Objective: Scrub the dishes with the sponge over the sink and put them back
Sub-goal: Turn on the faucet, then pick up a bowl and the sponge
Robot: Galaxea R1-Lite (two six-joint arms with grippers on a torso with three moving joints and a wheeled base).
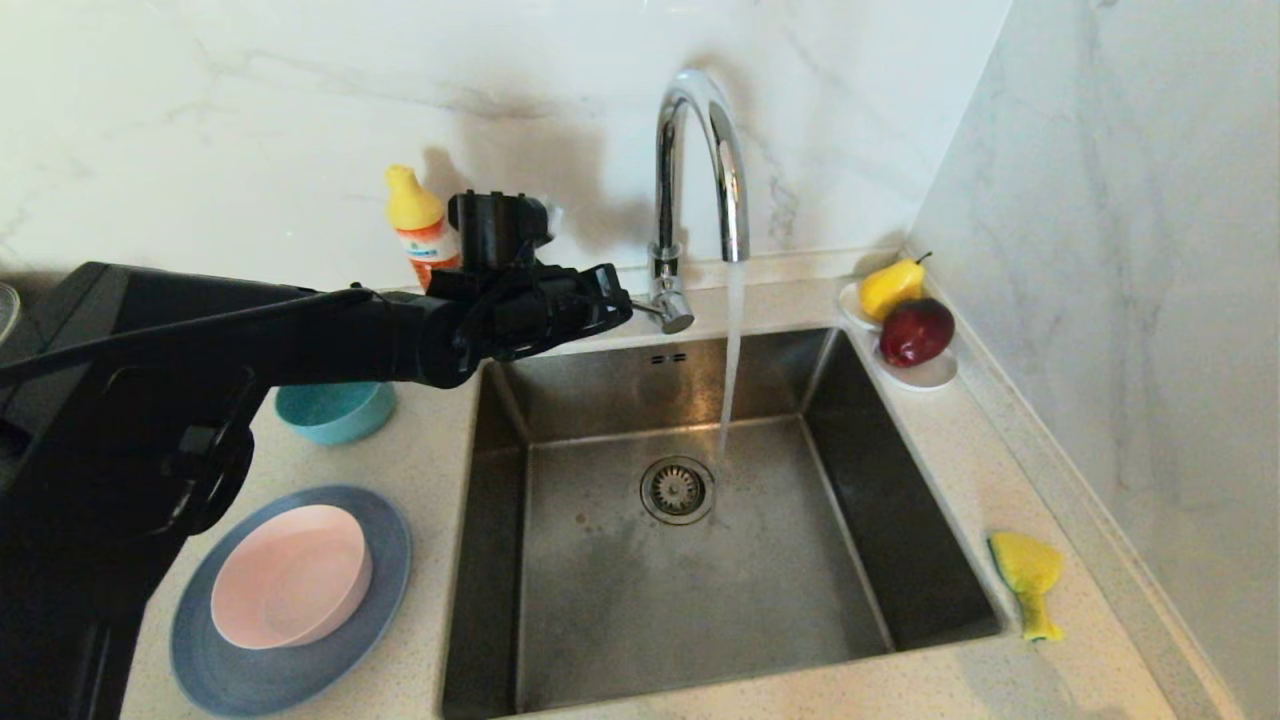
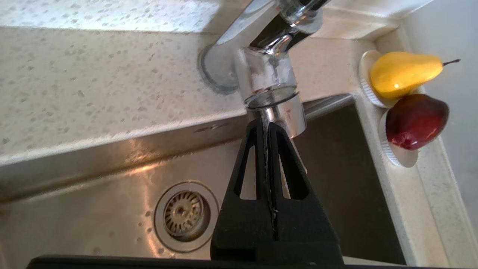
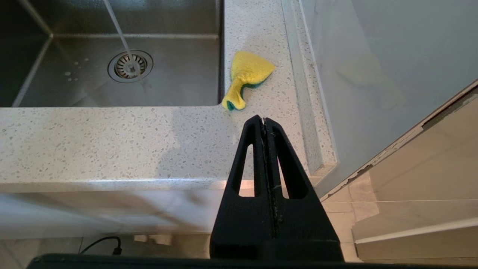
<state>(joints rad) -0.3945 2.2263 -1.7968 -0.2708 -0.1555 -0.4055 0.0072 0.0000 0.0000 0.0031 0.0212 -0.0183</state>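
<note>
Left gripper [image 2: 266,125]: fingers pressed together, holding nothing; its tips sit against the lever end of the tap [image 1: 690,180] at the sink's back edge; water runs from the spout

Right gripper [image 3: 264,120]: fingers together, empty; parked off the front of the counter [image 3: 112,145], not seen from the head

Sink [image 1: 560,620]: bare steel basin; stream lands just beside the strainer drain [image 1: 677,489]

Dishes: all on the counter left of the sink; teal bowl [image 1: 335,412] nearest the wall, partly under the arm; pink bowl [image 1: 290,575] resting inside the blue plate [image 1: 230,670], nearer the front

Sponge [image 1: 1030,580]: on the counter right of the sink, near its front corner, yellow side up, pinched narrow towards one end

Handling, judged: sponge light and soft, will squash in a grip; take it across the narrow waist; bowls rigid, smooth, likely slippery once wet; pinch them at the rim; plate lies flat, hard to get under; its raised edge is the only hold

Other: soap bottle [image 1: 420,225] by the wall; pear [image 1: 893,287] and red fruit each on its own saucer [image 1: 930,372]
</note>
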